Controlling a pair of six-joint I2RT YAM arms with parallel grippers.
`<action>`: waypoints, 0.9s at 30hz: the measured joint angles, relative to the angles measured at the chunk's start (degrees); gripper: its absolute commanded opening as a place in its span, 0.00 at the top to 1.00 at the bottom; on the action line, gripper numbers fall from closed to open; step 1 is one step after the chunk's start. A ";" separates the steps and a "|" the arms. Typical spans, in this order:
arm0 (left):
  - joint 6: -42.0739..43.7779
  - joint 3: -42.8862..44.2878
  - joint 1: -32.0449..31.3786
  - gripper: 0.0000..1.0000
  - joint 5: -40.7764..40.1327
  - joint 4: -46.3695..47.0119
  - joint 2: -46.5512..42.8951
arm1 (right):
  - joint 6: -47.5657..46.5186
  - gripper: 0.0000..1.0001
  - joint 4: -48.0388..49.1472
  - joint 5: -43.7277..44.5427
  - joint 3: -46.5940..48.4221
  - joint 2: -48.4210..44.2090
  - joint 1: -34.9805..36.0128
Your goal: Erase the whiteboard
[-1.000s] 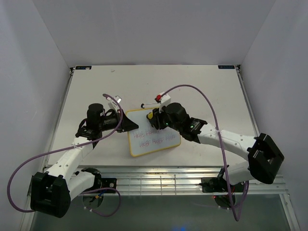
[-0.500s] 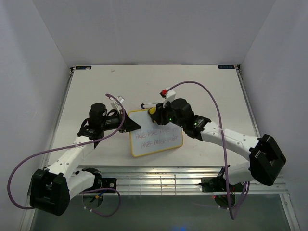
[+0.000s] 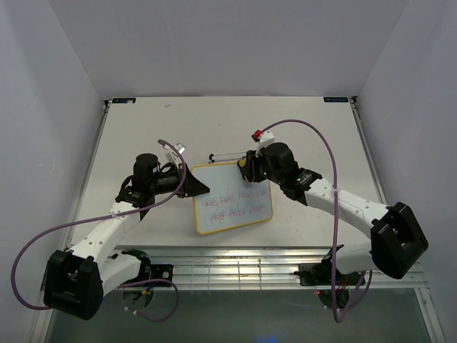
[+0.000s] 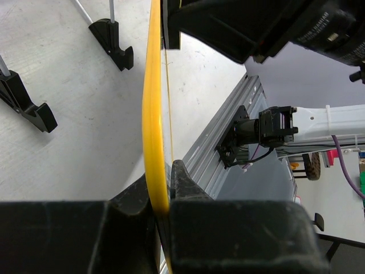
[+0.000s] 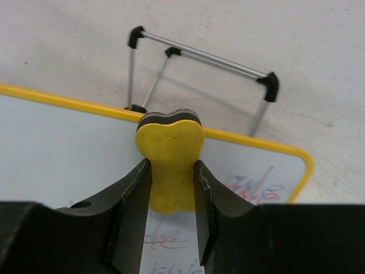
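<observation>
Count: one whiteboard (image 3: 233, 206) at mid-worktop (image 3: 300, 128), one sponge eraser (image 5: 169, 142), one wire stand (image 5: 199, 63) behind. Left pincer (image 4: 161, 188) clamps the board's yellow left edge; right pincer (image 5: 170, 177) clamps the eraser at its far edge. Pink handwriting illegible.

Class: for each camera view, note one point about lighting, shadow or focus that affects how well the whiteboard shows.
Top external: even, soft light, no glare on the whiteboard, but its writing is too small to read. Left wrist: it shows edge-on, and the left gripper is a dark, underlit mass. Right wrist: the eraser is sharp; the wire stand throws a soft shadow.
</observation>
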 measured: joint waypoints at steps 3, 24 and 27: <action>0.02 -0.02 -0.02 1.00 -0.02 0.00 0.00 | 0.00 0.92 -0.31 -0.61 2.38 0.70 3.76; -0.85 0.00 -1.14 1.00 -0.59 0.24 0.37 | -1.29 0.92 3.56 -13.46 -14.34 -5.01 -16.24; -0.85 0.00 -1.16 1.00 -0.59 0.31 0.37 | -1.90 0.92 3.02 -15.02 -14.45 -5.01 -17.44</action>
